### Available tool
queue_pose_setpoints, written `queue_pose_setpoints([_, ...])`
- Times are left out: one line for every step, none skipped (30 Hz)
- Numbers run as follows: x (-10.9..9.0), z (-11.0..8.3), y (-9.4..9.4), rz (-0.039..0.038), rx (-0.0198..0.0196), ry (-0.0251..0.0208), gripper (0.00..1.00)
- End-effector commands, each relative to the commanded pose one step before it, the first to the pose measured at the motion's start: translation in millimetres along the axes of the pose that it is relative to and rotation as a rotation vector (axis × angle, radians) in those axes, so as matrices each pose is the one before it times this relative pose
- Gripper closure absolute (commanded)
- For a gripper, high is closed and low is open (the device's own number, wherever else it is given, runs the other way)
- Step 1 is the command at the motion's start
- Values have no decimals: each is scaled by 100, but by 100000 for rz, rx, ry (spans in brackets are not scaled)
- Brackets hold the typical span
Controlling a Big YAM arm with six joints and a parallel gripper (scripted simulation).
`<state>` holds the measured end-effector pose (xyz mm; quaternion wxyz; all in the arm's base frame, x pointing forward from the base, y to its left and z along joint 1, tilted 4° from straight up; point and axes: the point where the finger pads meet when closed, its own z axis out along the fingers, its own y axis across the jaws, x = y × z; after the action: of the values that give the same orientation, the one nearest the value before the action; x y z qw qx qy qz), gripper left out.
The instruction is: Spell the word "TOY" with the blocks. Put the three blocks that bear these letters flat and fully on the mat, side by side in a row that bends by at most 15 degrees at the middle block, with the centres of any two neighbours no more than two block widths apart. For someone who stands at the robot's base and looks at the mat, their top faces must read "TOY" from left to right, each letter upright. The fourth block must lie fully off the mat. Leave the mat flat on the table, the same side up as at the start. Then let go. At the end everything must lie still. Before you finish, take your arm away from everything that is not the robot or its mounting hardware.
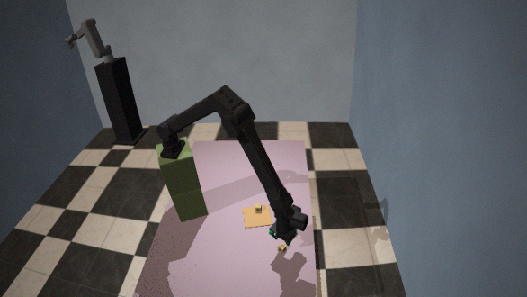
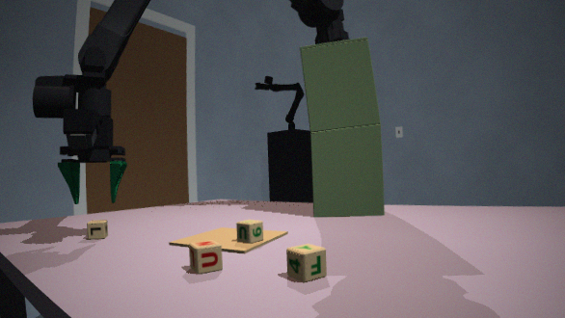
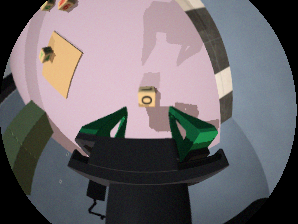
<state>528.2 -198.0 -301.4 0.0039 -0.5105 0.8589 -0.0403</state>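
Room in the top view: blue-grey walls point(image 1: 450, 135) point(image 2: 241, 43) point(image 3: 262, 100) and a checkered floor point(image 1: 342, 245) point(image 3: 225, 72) around a pink surface point(image 1: 225, 256) point(image 2: 145, 289) point(image 3: 110, 50).
O block in the top view: pale wooden lettered cube point(image 1: 281, 247) point(image 2: 96, 229) point(image 3: 146, 97), off the thin tan mat point(image 1: 252, 220) point(image 2: 217, 237) point(image 3: 65, 75).
Jaws in the exterior view: green-tipped, partly open, nothing between them, hanging above the O block.
Mat in the exterior view: one pale wooden cube point(image 1: 258, 208) point(image 2: 250, 231) point(image 3: 46, 54) aboard; a red-lettered cube point(image 2: 206, 257) point(image 3: 66, 4) and a green-lettered cube point(image 2: 307, 262) point(image 3: 48, 5) outside.
O block in the wrist view: ahead of the fingertips, nearly centred; I'd judge a forward-and-down approach comes next.
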Motion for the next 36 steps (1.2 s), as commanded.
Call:
queue_pose_setpoints([595, 849, -1582, 474, 2607, -563, 36])
queue_pose_setpoints([-2, 147, -12, 2, 64, -9, 36])
queue_pose_setpoints([2, 141, 11, 1, -35, 5, 36])
queue_pose_setpoints([3, 135, 21, -2, -74, 10, 36])
queue_pose_setpoints([1, 128, 2, 1, 3, -1, 36])
queue_pose_setpoints([0, 121, -1, 4, 14, -2, 36])
queue_pose_setpoints([0, 0, 0, 0, 0, 0, 36])
queue_pose_setpoints([0, 0, 0, 0, 0, 0, 36])
queue_pose_setpoints([21, 113, 145, 20, -578, 81, 36])
queue_pose_setpoints([-9, 105, -65, -13, 272, -39, 36])
queue_pose_setpoints([-9, 97, -66, 7, 276, -39, 36])
queue_pose_setpoints([-6, 89, -46, 16, 196, -28, 36])
queue_pose_setpoints([2, 81, 14, 7, -50, 7, 36])
queue_pose_setpoints([11, 72, 77, -14, -306, 43, 36])
queue_pose_setpoints([0, 64, 0, -4, 4, -1, 36])
queue_pose_setpoints([-5, 55, -36, 7, 150, -21, 36])
queue_pose_setpoints([1, 47, 3, 3, -9, 1, 36])
queue_pose_setpoints([6, 39, 44, -7, -176, 25, 36])
queue_pose_setpoints([1, 32, 4, -1, -12, 2, 36])
queue_pose_setpoints([-2, 25, -16, 6, 67, -10, 36])
queue_pose_setpoints([-2, 18, -12, 5, 50, -7, 36])
queue_pose_setpoints([-1, 13, -8, 4, 35, -5, 36])
queue_pose_setpoints([-1, 8, -5, 3, 22, -3, 36])
queue_pose_setpoints([0, 0, 0, 0, 0, 0, 36])
queue_pose_setpoints([0, 0, 0, 0, 0, 0, 36])
queue_pose_setpoints([16, 4, 112, -10, -457, 65, 36])
queue_pose_setpoints([0, 2, 3, -1, -11, 2, 36])
queue_pose_setpoints([0, 0, 0, 0, 1, 0, 36])
queue_pose_setpoints([0, 0, 0, 0, 0, 0, 36])
queue_pose_setpoints([1, 1, 6, 0, -9, 1, 36])
queue_pose_setpoints([6, 12, 48, -3, -79, 11, 36])
queue_pose_setpoints([2, 4, 18, -1, -31, 4, 36])
queue_pose_setpoints([0, 0, 0, 0, -1, 0, 36])
queue_pose_setpoints([0, 0, 0, 0, 0, 0, 36])
queue_pose_setpoints([0, 0, 0, 0, 0, 0, 36])
queue_pose_setpoints([0, 0, 0, 0, 0, 0, 36])
